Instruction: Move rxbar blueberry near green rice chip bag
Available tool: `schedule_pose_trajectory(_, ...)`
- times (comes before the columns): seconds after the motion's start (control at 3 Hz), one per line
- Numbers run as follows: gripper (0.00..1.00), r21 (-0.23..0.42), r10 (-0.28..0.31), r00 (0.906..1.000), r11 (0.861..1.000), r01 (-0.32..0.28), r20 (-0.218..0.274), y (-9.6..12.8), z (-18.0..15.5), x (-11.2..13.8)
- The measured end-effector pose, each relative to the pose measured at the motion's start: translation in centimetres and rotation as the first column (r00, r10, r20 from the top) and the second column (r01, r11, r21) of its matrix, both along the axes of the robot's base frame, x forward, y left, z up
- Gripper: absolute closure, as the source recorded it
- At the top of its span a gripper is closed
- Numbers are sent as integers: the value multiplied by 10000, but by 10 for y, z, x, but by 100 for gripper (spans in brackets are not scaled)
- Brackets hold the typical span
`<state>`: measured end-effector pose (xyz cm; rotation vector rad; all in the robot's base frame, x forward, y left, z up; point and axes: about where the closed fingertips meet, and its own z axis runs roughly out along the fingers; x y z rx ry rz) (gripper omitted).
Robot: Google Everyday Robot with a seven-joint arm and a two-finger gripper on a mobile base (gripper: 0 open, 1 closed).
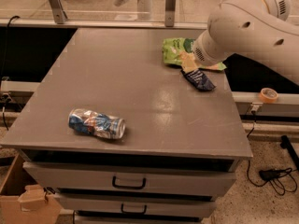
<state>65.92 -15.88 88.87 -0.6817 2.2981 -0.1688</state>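
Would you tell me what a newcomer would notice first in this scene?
The big white arm reaching in from the upper right dominates, its gripper down at the far right corner of the grey table, by the green bag and the dark blue bar lying just in front of it. Next comes the crushed can, alone near the front left.

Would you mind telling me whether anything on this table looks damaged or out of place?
The can near the front left lies on its side, crushed and dented. The gripper is at the far right, by the green rice chip bag and rxbar blueberry.
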Motion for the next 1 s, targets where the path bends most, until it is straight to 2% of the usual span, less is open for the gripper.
schedule_pose_trajectory(0.33, 0, 41, 23, 10000, 10000, -23, -3, 1, 1, -1)
schedule_pose_trajectory(0.67, 0, 793, 340, 9992, 9963, -322, -217, 8, -2, -3)
schedule_pose_trajectory(1.0, 0, 1746, 154, 9999, 9845, -145, -40, -37, 7, 8)
